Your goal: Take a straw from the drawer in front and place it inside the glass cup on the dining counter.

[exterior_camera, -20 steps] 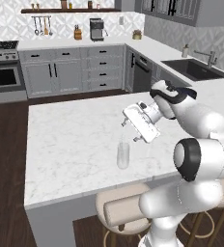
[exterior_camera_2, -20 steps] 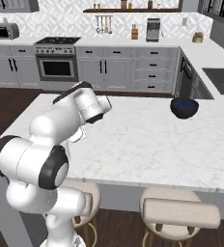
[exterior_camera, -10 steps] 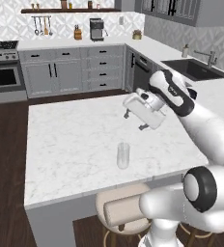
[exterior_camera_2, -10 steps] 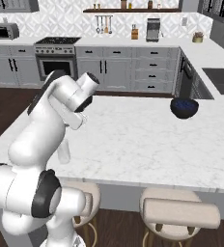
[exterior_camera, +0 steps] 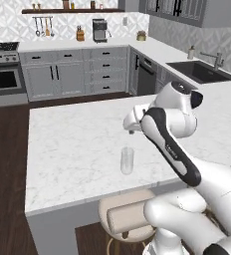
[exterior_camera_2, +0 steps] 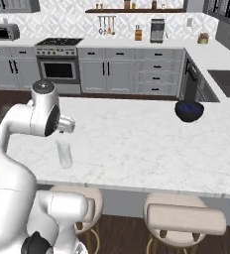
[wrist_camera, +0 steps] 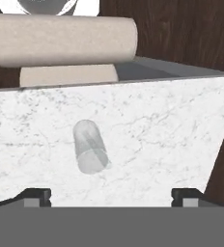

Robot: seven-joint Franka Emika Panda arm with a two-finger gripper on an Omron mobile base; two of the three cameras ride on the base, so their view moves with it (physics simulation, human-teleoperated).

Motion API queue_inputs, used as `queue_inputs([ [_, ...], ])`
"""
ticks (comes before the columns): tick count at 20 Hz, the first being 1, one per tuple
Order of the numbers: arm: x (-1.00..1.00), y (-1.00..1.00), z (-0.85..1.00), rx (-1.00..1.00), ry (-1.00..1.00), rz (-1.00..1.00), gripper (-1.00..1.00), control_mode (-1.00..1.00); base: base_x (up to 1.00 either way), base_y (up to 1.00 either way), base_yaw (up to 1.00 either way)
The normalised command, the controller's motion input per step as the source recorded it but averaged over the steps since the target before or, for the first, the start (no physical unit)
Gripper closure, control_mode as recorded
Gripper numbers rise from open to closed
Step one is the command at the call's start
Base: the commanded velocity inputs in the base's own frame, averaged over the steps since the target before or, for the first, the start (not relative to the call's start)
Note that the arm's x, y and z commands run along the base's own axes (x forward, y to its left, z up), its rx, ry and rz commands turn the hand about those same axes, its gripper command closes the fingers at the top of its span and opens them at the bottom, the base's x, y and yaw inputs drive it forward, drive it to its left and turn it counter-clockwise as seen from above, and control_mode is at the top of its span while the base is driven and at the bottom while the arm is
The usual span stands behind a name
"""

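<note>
- The small clear straight-sided glass cup (exterior_camera: 127,160) stands upright on the big white marble-look dining counter (exterior_camera: 72,149), towards its near edge, above the beige padded stools (exterior_camera_2: 186,218).
- From the hand view we can't make out a straw in the cup (wrist_camera: 90,147); there may be a faint streak inside, too blurred to call.
- Our gripper (wrist_camera: 111,195) sits above the slab, beyond the cup and not touching it; fingers (wrist_camera: 36,195) spread wide with nothing between them.
- Progress, our read: no straw in hand, so either it's already dropped in or the fetch is yet to come. We can't tell which.
- In the base views the arm's own links don't fully cover the fingertips.
- No open drawer visible; the grey cabinet fronts (exterior_camera: 103,69) along the far wall look shut.
- A dark blue bowl (exterior_camera_2: 189,110) sits on the counter's far right, well apart from the cup.
</note>
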Motion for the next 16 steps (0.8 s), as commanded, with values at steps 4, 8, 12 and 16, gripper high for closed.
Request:
queue_inputs([
  [4,-0.44,0.23,0.36,-0.19,-0.09,0.08,-1.00,-1.00,0.00,0.00,0.00],
  [8,-0.58,0.32,0.34,-0.19,0.00,0.08,-1.00,-1.00,0.00,0.00,0.00],
  [12,-0.70,0.34,0.32,-0.15,0.08,0.05,-1.00,-1.00,0.00,0.00,0.00],
  [16,-0.76,0.44,0.23,-0.16,0.08,0.03,-1.00,-1.00,0.00,0.00,0.00],
])
